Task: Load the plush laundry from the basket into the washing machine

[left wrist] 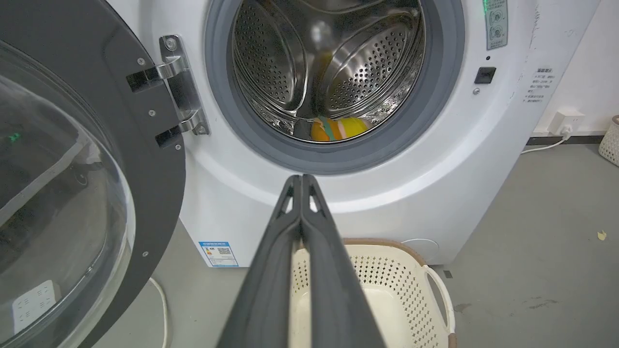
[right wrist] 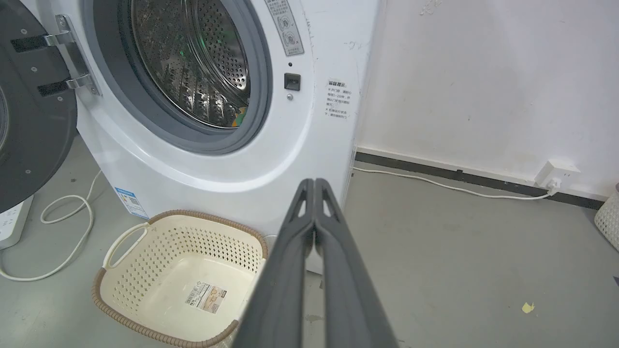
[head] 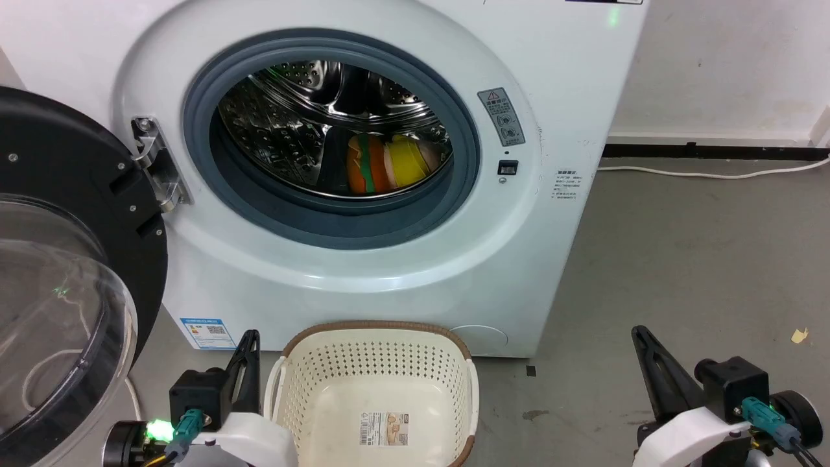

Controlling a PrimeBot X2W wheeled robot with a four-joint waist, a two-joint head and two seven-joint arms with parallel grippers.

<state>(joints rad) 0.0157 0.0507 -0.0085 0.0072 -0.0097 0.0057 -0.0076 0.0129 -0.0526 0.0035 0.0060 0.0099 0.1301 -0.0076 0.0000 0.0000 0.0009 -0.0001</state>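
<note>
plush toys [head: 376, 170] lie in the drum [head: 285, 123] of the washing machine [head: 389, 272], basket [head: 376, 326] empty; open door [head: 65, 168] hangs left, nearer the left gripper [left wrist: 301, 180] than the right gripper [right wrist: 314, 182]; both pairs of fingers [left wrist: 275, 261] pressed together, empty.

- Grey floor [head: 681, 259], dull and scuffed, across the lower right.
- White wall [right wrist: 483, 72], faintly smudged, upper right.
- Black skirting [right wrist: 459, 176] along its foot.
- White cable [right wrist: 435, 182] just before it, leading to a socket [right wrist: 556, 174].
- Yellow scrap [right wrist: 528, 307], lower right.
- Power strip [right wrist: 12, 222] and looped cord [right wrist: 67, 196], left edge.
</note>
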